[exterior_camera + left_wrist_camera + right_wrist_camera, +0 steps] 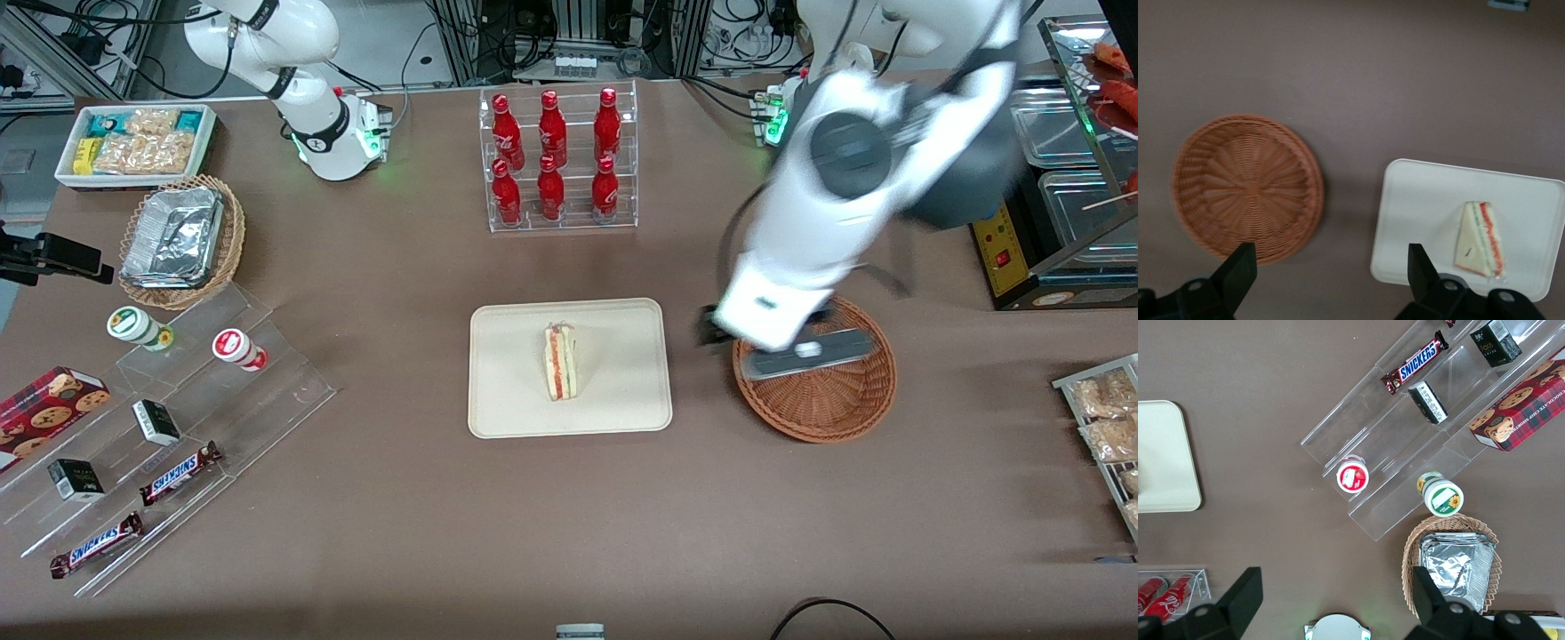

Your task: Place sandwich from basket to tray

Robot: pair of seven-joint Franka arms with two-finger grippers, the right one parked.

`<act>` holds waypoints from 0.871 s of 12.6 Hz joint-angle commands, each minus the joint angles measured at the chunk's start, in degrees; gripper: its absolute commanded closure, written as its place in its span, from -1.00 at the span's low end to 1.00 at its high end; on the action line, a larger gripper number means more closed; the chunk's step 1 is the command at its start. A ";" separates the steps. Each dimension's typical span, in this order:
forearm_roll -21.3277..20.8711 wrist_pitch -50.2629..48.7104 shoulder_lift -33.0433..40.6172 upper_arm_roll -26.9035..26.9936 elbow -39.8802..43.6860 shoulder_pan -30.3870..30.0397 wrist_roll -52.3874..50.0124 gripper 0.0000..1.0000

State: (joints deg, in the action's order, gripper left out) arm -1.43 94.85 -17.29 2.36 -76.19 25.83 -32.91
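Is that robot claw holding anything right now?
No. The gripper is open and empty, above the basket; the sandwich lies on the tray.

Sandwich (561, 362): pale bread, red, pink and green stripes along the cut edge.
Tray (507, 391): plain cream-beige.
Basket (831, 404): reddish-brown wicker, radial weave.
Tool (1331, 267): black fingers, spread wide above the worktop (444, 516), which is dull brown.
Bottles (553, 156): glossy red.
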 commanded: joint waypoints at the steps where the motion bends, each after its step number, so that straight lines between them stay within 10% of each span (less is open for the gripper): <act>1: 1.34 -4.49 6.81 -0.60 -4.65 -4.89 9.23 -0.99; 11: 0.64 -4.68 18.96 -0.43 -16.53 -18.62 28.95 -0.99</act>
State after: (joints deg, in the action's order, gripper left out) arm -0.64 89.70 0.61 2.54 -91.71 8.22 -5.16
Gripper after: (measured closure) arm 0.000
